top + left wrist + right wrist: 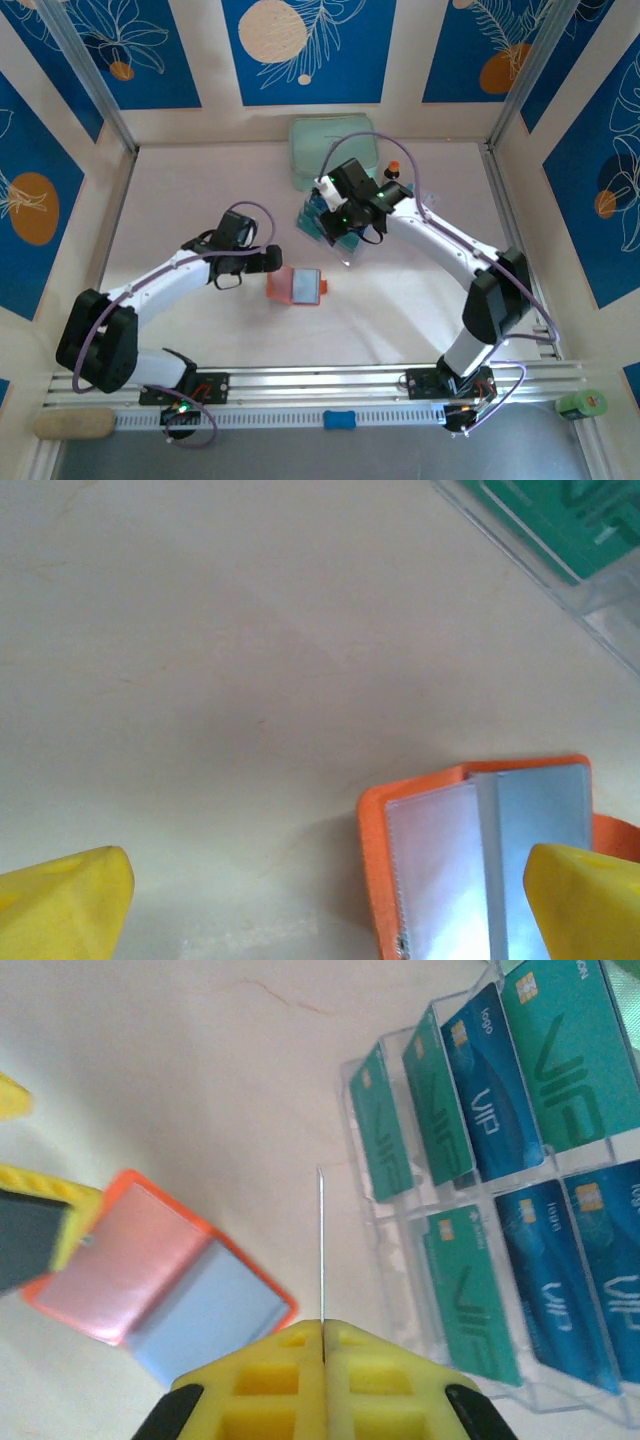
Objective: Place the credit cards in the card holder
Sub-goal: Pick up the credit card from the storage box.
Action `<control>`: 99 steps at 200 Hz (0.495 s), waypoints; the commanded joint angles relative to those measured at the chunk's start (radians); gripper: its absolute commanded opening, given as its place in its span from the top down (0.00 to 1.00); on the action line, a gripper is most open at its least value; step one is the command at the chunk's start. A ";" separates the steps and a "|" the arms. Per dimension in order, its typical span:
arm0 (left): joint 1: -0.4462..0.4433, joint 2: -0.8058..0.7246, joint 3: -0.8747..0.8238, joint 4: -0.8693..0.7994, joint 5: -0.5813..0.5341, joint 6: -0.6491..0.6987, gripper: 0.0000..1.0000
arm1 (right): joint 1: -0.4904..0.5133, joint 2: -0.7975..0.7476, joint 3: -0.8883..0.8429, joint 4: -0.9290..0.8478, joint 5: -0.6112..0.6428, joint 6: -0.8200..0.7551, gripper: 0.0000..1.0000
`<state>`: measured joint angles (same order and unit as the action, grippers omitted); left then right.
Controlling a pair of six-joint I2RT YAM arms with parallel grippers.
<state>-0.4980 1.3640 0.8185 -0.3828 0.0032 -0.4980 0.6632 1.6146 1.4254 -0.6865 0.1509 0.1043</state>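
The orange-red card holder [296,286] lies open on the table, its greyish pockets [470,870] facing up. My left gripper [268,262] is open at its left edge; one yellow finger [585,905] sits over the holder, the other [62,905] over bare table. My right gripper [322,1335] is shut on a credit card [321,1245] seen edge-on as a thin line, between the holder [160,1280] and the rack. Several teal and blue credit cards [480,1080] stand in the clear plastic rack [335,228].
A mint-green zip case [335,150] lies at the back behind the rack. An orange-topped small object [393,170] stands by the right arm. Open tabletop stretches left and in front of the holder.
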 commanded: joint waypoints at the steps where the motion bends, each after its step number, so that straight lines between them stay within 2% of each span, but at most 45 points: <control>1: -0.041 -0.017 0.030 -0.048 0.009 0.042 0.00 | -0.009 -0.086 -0.093 0.098 -0.119 0.193 1.00; 49: -0.116 -0.002 0.012 -0.094 -0.105 0.100 0.00 | -0.015 -0.238 -0.428 0.455 -0.259 0.518 1.00; 99: -0.134 0.023 -0.035 -0.082 -0.156 0.105 0.00 | 0.019 -0.269 -0.745 0.905 -0.268 0.779 1.00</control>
<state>-0.6205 1.3655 0.8112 -0.4431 -0.1059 -0.4149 0.6590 1.3621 0.7624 -0.0734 -0.0875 0.7105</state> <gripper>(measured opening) 0.998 0.054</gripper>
